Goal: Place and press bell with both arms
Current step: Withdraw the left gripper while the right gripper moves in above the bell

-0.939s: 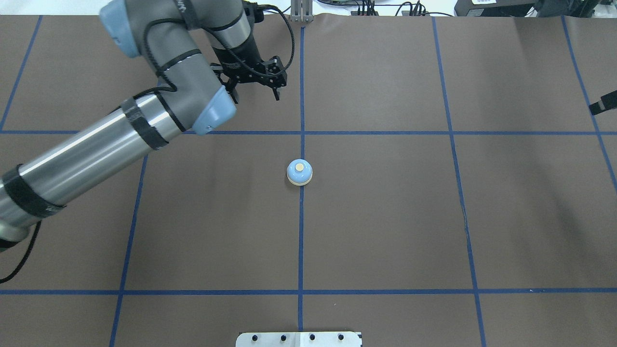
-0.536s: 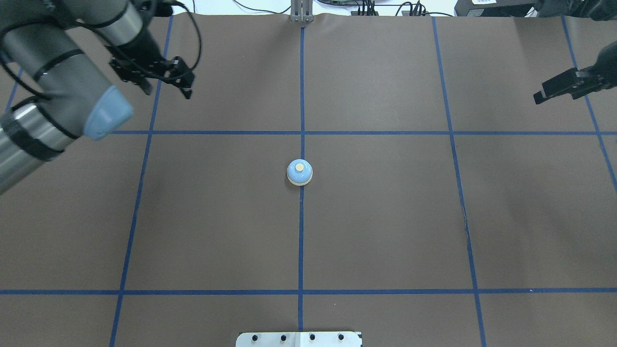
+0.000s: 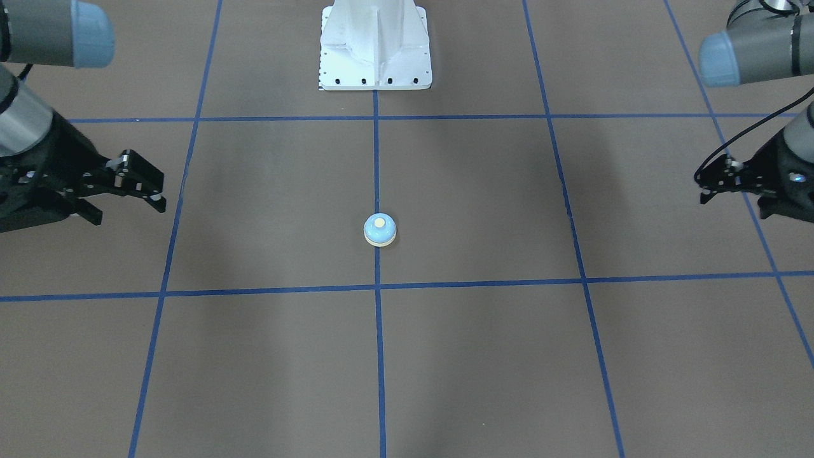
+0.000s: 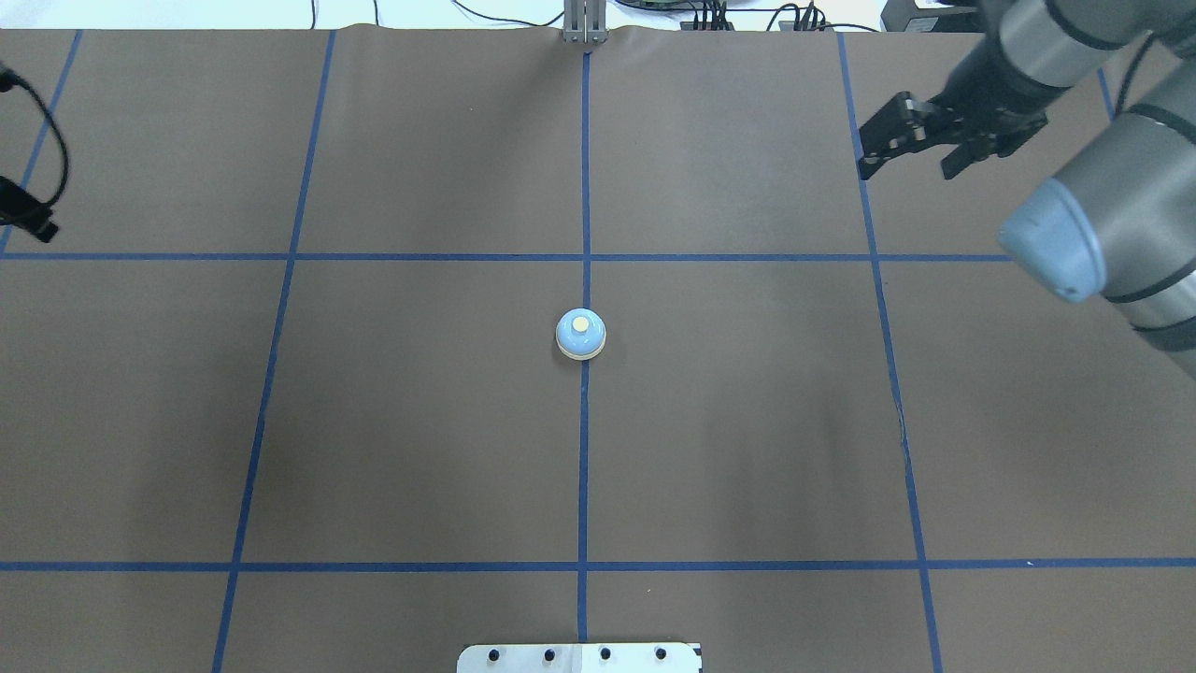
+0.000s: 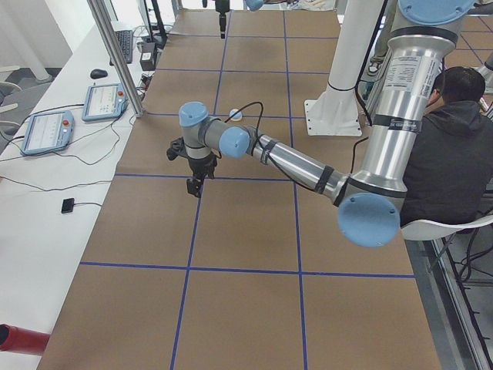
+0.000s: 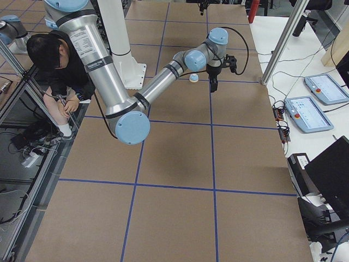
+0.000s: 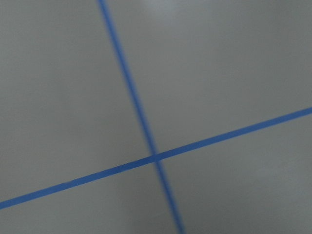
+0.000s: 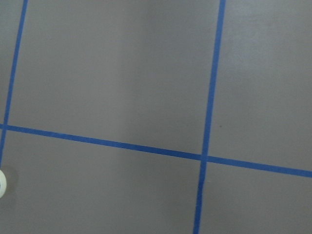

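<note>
The bell [image 4: 580,334], light-blue dome with a cream button, stands alone on the centre tape line of the brown table; it also shows in the front view [image 3: 379,229] and the side views [image 5: 235,116] [image 6: 193,78]. My right gripper [image 4: 906,170] hovers open and empty far to the bell's right and beyond it, and shows in the front view [image 3: 127,212]. My left gripper [image 3: 731,207] is open and empty at the table's left side, far from the bell; only its tip [image 4: 28,220] shows overhead. The bell's rim [image 8: 1,183] shows at the right wrist view's edge.
The white bolted pedestal [image 3: 375,51] stands at the robot's side of the table. Blue tape lines [image 4: 584,187] divide the brown cover into squares. A seated person [image 5: 454,146] is beside the robot. Teach pendants [image 5: 46,131] [image 6: 308,112] lie off the table's far edge.
My left arm has swung from above the bell's far side out to the left edge. My right arm has come in from the right edge. The bell has not moved.
</note>
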Controlling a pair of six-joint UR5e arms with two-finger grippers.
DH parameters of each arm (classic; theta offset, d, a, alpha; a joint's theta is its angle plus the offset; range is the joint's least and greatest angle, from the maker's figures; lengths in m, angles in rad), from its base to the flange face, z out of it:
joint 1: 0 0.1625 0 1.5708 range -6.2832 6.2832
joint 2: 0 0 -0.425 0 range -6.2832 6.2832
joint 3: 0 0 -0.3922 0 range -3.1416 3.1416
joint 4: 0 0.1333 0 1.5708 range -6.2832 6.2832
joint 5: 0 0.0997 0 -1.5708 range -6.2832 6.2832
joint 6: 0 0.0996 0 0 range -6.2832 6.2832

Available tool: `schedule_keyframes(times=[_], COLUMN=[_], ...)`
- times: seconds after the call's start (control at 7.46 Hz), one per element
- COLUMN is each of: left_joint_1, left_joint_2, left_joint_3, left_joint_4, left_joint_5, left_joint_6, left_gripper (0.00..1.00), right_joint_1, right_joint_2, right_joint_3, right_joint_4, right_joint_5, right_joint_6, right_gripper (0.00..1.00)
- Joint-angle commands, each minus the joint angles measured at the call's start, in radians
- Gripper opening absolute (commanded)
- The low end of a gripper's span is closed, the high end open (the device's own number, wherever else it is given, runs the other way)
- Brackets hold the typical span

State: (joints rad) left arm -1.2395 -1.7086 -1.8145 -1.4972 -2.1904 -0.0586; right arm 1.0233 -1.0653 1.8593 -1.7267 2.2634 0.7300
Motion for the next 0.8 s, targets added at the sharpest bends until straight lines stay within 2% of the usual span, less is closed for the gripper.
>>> schedule_keyframes(times=[0.0, 0.13, 0.27, 0.4, 0.54, 0.67], left_joint_1=[-0.136, -0.203, -0.266, -0.331, -0.394, -0.443], left_joint_2=[0.146, 0.176, 0.237, 0.280, 0.329, 0.333], left_joint_3=[-0.031, -0.029, -0.029, -0.029, -0.029, -0.039], left_joint_4=[-0.005, 0.009, 0.012, 0.011, 0.011, 0.012], left_joint_5=[0.018, 0.017, -0.044, -0.133, -0.190, -0.224], left_joint_6=[0.176, 0.236, 0.246, 0.246, 0.246, 0.246], left_gripper=[1.00, 1.00, 1.00, 1.00, 1.00, 1.00], right_joint_1=[-0.113, -0.162, -0.222, -0.264, -0.302, -0.334], right_joint_2=[0.179, 0.271, 0.336, 0.376, 0.408, 0.448], right_joint_3=[-0.066, -0.150, -0.214, -0.263, -0.308, -0.372], right_joint_4=[-0.086, -0.086, -0.085, -0.080, -0.076, -0.071], right_joint_5=[-0.067, -0.088, -0.161, -0.195, -0.206, -0.243], right_joint_6=[0.153, 0.239, 0.302, 0.327, 0.351, 0.357], right_gripper=[1.00, 1.00, 1.00, 1.00, 1.00, 1.00])
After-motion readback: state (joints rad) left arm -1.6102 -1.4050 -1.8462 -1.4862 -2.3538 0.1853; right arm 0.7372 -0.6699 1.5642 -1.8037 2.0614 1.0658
